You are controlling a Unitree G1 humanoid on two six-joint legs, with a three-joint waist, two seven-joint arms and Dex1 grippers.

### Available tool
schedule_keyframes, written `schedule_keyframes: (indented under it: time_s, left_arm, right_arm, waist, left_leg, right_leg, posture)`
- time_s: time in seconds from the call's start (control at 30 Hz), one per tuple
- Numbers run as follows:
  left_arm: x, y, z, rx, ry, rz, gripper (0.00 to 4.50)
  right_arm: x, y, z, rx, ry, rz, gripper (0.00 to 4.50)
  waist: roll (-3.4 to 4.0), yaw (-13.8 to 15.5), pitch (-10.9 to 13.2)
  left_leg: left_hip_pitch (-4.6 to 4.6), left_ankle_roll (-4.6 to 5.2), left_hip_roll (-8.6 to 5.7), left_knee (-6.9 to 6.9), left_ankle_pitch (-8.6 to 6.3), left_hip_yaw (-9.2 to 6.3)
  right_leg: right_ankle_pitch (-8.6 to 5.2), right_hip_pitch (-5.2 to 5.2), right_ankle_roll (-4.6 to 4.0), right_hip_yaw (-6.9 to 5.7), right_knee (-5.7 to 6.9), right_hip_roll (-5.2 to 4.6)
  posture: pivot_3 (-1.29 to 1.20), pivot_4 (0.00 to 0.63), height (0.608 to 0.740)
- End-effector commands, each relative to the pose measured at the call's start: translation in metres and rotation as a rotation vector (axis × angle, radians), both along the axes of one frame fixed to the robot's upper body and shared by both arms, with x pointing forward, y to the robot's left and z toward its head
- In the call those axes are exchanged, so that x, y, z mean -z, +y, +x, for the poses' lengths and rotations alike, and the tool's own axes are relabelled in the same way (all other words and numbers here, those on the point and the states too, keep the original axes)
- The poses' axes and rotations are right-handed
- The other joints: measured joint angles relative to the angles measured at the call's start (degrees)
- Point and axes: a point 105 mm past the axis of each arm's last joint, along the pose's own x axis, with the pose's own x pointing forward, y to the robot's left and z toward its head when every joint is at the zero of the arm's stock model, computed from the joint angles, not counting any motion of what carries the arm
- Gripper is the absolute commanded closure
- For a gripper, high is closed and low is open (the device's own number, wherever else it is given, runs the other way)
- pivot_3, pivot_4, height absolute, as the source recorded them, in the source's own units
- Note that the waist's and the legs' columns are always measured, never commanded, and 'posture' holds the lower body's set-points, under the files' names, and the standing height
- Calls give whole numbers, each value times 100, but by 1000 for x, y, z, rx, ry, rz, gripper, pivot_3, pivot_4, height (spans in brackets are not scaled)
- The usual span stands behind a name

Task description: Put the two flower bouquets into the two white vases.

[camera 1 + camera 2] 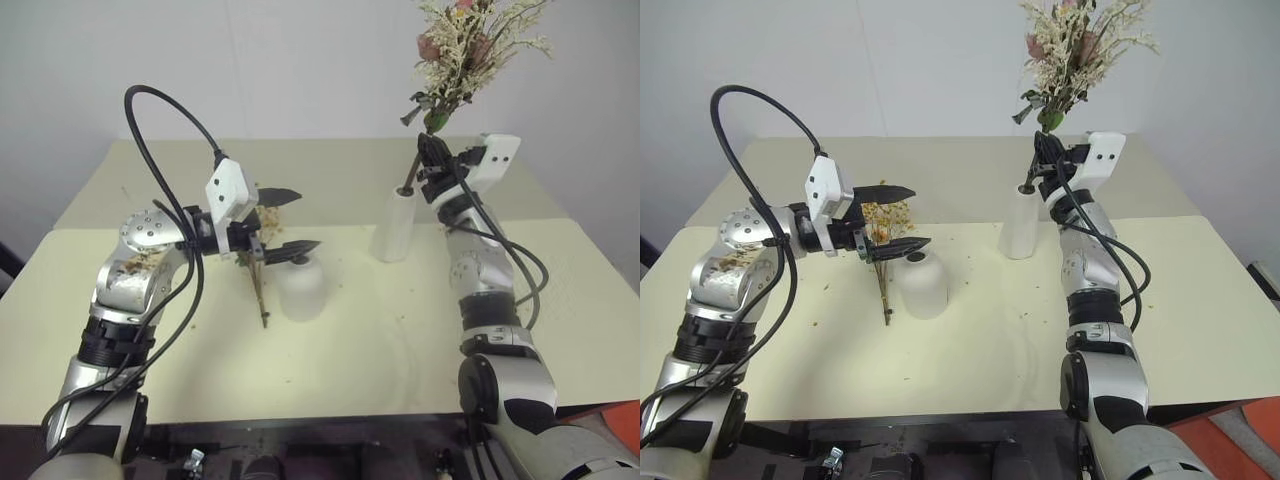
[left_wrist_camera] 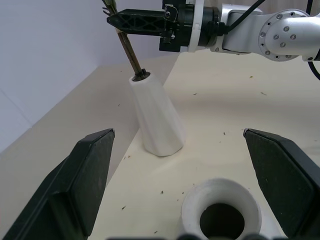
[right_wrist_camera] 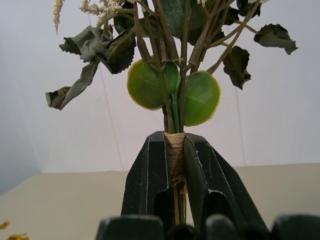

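My right gripper (image 1: 432,152) is shut on the twine-wrapped stems (image 3: 175,157) of the cream, pink and green bouquet (image 1: 468,45), holding it upright. Its stem ends reach into the mouth of the taller white vase (image 1: 395,228), as the left wrist view also shows at the vase (image 2: 157,117). The short rounded white vase (image 1: 300,288) stands near the table's middle. My left gripper (image 1: 300,220) hangs open just above and behind it, holding nothing. The yellow-orange bouquet (image 1: 883,285) lies on the table beside the short vase, partly hidden by the left fingers.
The cream table (image 1: 400,340) carries scattered flower crumbs. Its back section (image 1: 330,160) reaches a white wall. Black cables loop over the left arm (image 1: 150,110).
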Motion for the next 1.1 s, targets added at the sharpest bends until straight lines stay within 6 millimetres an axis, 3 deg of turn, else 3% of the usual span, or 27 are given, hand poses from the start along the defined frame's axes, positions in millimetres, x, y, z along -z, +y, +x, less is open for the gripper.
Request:
schedule_keyframes:
  time_s: [0.03, 0.47, 0.87, 1.1]
  left_arm:
    - [-14, 3, -4, -11, -60, -8, 0]
    - [-14, 6, -7, -27, -71, -15, 0]
    - [-14, 6, -4, -30, -79, -20, 0]
    - [-13, 2, -1, -14, -82, -22, 0]
  right_arm:
    - [-3, 2, -4, 6, -43, -27, 4287]
    - [9, 8, -1, -14, -29, -38, 4287]
    - [11, 8, -18, -16, -66, -103, 184]
    - [20, 4, -28, -4, -47, -102, 41]
  waist:
    - [0, 1, 0]
    - [0, -3, 0]
    - [0, 1, 0]
    - [0, 2, 0]
  left_leg:
    - [0, 0, 0, 0, 0, 0]
    - [0, 0, 0, 0, 0, 0]
    - [0, 0, -1, 0, 0, 0]
    - [2, 0, 0, 0, 0, -1]
  right_leg:
    - [0, 0, 0, 0, 0, 0]
    - [0, 0, 0, 0, 1, 0]
    - [0, 0, 0, 0, -1, -1]
    - [0, 1, 0, 0, 2, 0]
  posture:
    - [0, 150, 740]
    - [0, 150, 740]
    - [0, 150, 740]
    - [0, 150, 740]
